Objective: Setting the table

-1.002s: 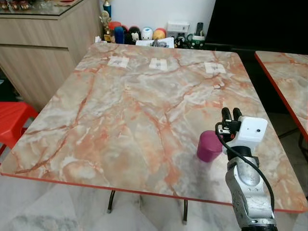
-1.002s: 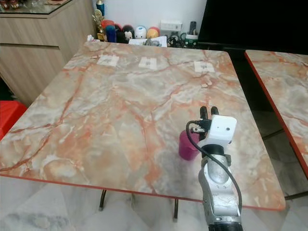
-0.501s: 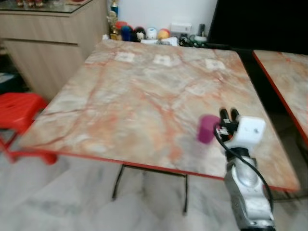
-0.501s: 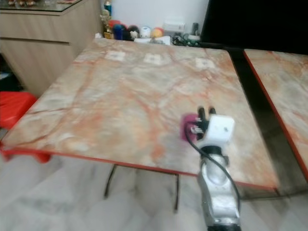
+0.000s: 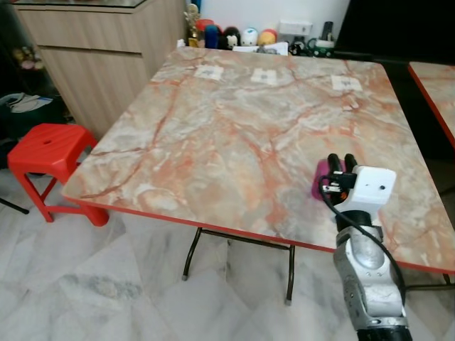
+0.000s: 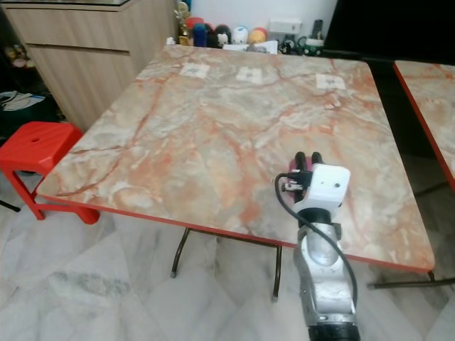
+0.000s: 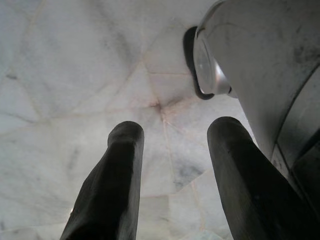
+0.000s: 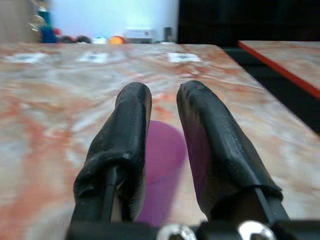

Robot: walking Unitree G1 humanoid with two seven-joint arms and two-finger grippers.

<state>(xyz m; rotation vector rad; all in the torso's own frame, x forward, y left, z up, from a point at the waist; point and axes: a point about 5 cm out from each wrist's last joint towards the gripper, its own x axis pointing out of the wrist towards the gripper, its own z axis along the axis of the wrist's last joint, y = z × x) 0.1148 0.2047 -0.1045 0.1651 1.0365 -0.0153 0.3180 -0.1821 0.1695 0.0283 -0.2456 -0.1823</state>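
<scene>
Cup (image 5: 320,179) set on bench (image 5: 234,135); right tool (image 8: 162,107) released, just behind it. Next: arm withdrawn, next item fetched.

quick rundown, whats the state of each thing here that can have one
small purple plastic cup: standing on the table, near its right front corner, just ahead of the right gripper
right gripper: fingers slightly parted, cup seen beyond the gap, not gripped
left gripper: open, hanging over the floor
marble-pattern table with red edge: bare but for the cup and three small paper labels at the far side
red plastic stool: upright, left of the table
</scene>
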